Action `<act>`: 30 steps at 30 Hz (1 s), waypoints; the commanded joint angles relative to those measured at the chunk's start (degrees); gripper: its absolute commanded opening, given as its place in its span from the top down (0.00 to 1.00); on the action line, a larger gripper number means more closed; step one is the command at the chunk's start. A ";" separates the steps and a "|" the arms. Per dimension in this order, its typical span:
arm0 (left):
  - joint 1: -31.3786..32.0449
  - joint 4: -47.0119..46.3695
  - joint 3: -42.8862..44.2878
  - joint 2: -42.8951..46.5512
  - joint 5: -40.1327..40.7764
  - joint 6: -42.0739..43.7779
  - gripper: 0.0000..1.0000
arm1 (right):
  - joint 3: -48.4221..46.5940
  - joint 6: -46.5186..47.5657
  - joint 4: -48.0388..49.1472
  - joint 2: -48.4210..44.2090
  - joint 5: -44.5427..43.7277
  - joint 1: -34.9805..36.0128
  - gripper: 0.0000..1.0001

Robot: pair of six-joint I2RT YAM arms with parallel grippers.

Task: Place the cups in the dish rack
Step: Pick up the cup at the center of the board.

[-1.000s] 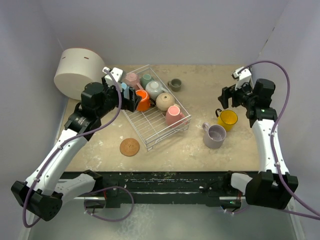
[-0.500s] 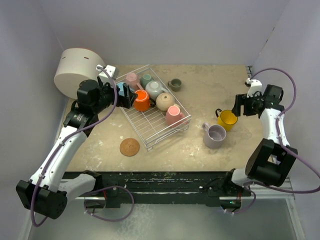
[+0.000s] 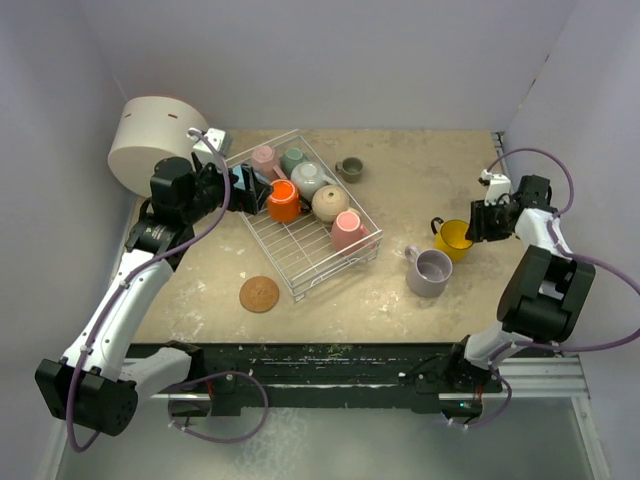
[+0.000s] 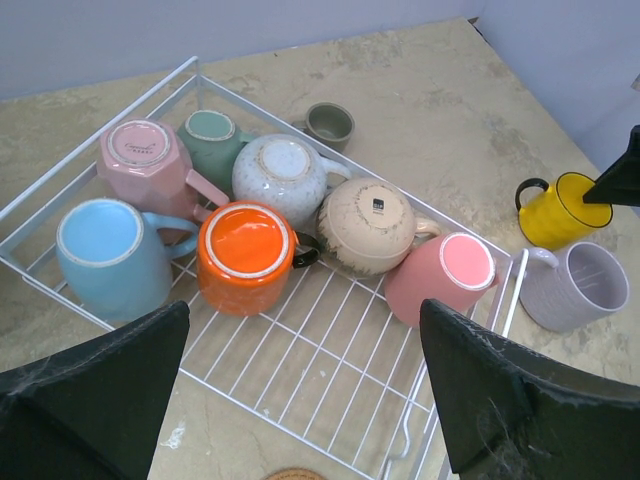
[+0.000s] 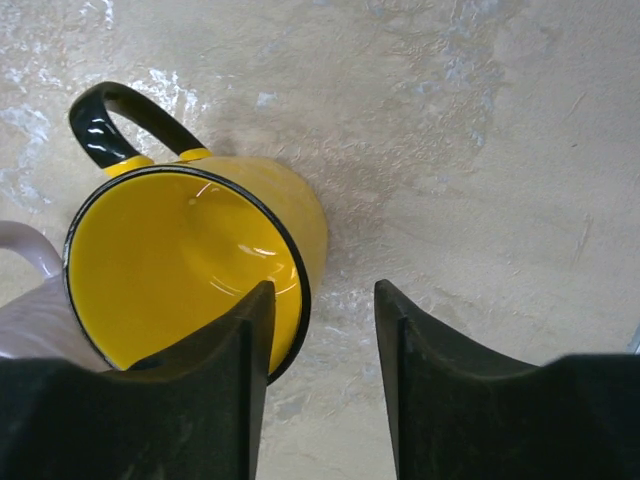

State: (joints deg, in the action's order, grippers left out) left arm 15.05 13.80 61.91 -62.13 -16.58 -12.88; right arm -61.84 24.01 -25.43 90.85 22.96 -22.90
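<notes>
Straddling the wall of the yellow cup point(image 5: 180, 265), the right gripper point(image 5: 318, 300) is seen with its jaws apart. One finger is dipped inside the rim and the other stands outside it, with a sliver of table point(image 5: 480, 150) showing between pad and glaze, so nothing is clamped yet. The cup stands upright directly beneath the gripper, its black handle point(image 5: 115, 115) on the far side from the fingers, and the lilac cup point(image 3: 430, 272) sits just beside it on the inner-finger side. A firm pinch on the wall is judged to be needed before any lift. The cup would best be raised straight up, so that the lilac neighbour is not nudged. The dish rack point(image 3: 300, 255) lies well off to this gripper's left with seven cups already in it — bare wire is left along its front side. The left gripper point(image 4: 303, 315) is held wide apart above the rack, nothing between its fingers.
</notes>
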 commanded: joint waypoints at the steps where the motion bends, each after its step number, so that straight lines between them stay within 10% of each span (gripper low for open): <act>1: -0.75 -3.74 -0.45 -0.08 -1.89 -0.82 0.00 | -1.62 0.36 1.62 1.17 -1.95 0.05 0.55; 30: -1.69 -4.48 -0.73 -0.18 -3.70 -1.79 0.01 | 0.82 -1.64 4.35 -2.17 -4.59 0.05 1.00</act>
State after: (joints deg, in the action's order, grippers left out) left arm 13.89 12.80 61.14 -62.48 -19.18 -14.04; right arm -61.43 23.00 -22.31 92.92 17.54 -22.83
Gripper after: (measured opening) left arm 0.992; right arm 0.087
